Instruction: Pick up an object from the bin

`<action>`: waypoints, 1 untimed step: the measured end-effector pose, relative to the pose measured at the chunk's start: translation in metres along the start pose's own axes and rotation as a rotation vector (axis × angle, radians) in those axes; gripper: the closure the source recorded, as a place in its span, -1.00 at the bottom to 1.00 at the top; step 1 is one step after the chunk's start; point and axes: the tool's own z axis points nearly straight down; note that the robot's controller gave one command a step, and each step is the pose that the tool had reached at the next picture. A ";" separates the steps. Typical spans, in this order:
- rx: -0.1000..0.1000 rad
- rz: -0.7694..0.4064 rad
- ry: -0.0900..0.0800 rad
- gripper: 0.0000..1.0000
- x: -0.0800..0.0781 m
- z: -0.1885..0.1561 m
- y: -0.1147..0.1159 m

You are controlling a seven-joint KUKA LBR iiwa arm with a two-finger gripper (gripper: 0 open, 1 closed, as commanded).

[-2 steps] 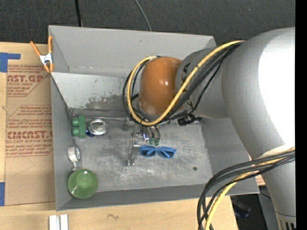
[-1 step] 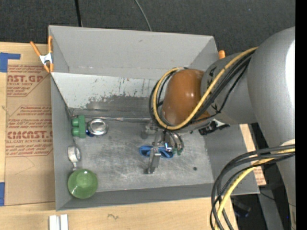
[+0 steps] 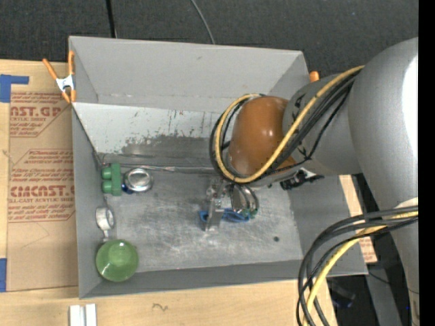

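gripper (image 3: 221,213) down low mid-bin (image 3: 183,73), parked right on a small blue thing (image 3: 237,216) with a bit of green on it | honestly can't tell if it's open or clamped | left side, well apart: green cap (image 3: 111,179) touching a shiny tin (image 3: 138,180), little clear piece (image 3: 104,217), green ball (image 3: 117,261) in the near corner

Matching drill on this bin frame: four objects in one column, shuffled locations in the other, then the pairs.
Things
1. big green round thing
2. shiny silver round thing
3. small blue thing
4. small clear thing

Places
A. mid-floor of the bin, at the gripper
B. by the left wall, just behind the big green one
C. near-left corner
D. left, at the foot of the back wall, beside a small green piece

Pairs: 1-C, 2-D, 3-A, 4-B
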 end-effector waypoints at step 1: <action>0.003 -0.051 0.004 1.00 -0.037 -0.112 -0.037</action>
